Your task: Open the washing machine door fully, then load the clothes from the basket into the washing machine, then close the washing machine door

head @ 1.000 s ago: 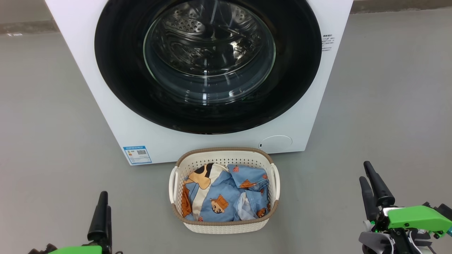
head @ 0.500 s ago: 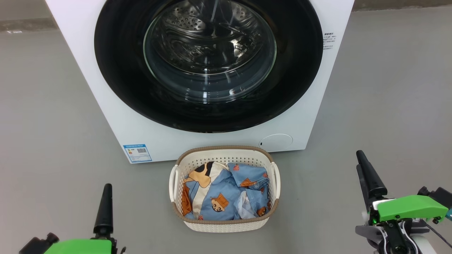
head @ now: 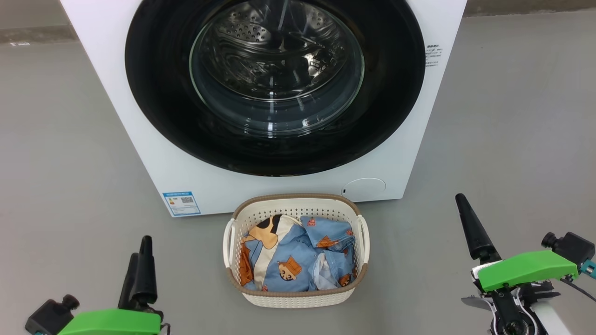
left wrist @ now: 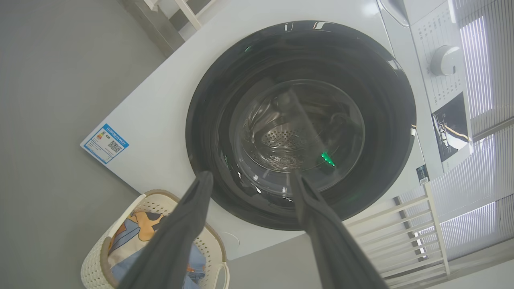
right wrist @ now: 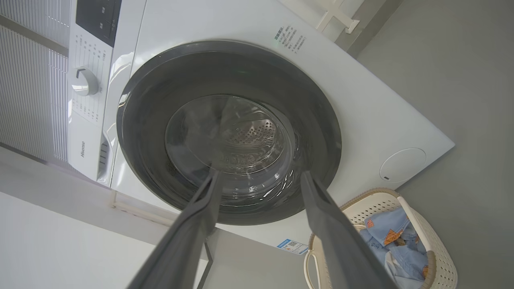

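Note:
The washing machine [head: 139, 153] stands ahead, and the washing machine door [head: 163, 93] lies shut flat against its front, black rim around the glass bowl. On the floor just before it sits the basket [head: 298, 197], holding the clothes [head: 298, 260], light blue with orange figures. My left gripper [head: 140, 246] hovers low at the basket's left, open and holding nothing. Off to the basket's right, my right gripper [head: 463, 204] is open and holds nothing too. In each wrist view the left gripper [left wrist: 251, 176] and right gripper [right wrist: 261, 173] point at the door [left wrist: 209, 100] [right wrist: 140, 120] from a distance.
Grey floor [head: 512, 139] spreads on both sides of the machine. A blue label [head: 181, 203] and a round cover [head: 365, 186] mark its lower front. The control knob [left wrist: 443, 60] sits above the door. A white rack [left wrist: 417, 224] stands beside the machine.
My right gripper has risen and shifted left toward the machine, turning edge-on. The left gripper has lifted a little. Door, basket and clothes are unmoved.

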Motion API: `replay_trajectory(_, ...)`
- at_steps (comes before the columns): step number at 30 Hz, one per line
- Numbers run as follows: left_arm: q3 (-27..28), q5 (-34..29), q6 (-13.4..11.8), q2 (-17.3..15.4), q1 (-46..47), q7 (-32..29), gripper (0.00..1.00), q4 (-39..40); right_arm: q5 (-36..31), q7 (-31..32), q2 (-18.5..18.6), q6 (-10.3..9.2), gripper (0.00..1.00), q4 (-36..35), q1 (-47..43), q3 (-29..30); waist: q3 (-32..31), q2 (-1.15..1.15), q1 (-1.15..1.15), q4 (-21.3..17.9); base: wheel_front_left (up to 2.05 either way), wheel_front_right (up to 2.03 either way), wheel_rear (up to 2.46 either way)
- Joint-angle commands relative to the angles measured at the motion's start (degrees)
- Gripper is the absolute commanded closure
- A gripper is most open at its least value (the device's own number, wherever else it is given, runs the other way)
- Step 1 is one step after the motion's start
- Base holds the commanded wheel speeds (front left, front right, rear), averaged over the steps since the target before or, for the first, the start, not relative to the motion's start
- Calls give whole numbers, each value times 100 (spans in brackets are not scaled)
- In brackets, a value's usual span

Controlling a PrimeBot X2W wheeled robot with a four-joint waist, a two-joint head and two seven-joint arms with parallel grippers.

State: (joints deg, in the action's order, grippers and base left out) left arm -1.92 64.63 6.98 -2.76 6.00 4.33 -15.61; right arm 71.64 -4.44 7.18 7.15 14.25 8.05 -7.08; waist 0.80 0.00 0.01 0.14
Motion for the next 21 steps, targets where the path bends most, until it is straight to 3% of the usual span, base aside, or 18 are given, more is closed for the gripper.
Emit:
replay_trajectory(1,90,-250,-16,-100,325,78,0,132,-209,-80,80,22,0,-158,355,-81,-8,0,0,-4,0,0,0)
replay_trajectory(14,-44,-1769,-129,-110,391,318,0,125,-1678,-318,208,25,0,99,517,-397,-38,0,-1,-30,0,0,0)
replay_trajectory(21,-43,-2292,-247,-105,413,422,0,19,-2335,-420,212,26,0,294,638,-497,-59,0,-1,-57,0,0,0)
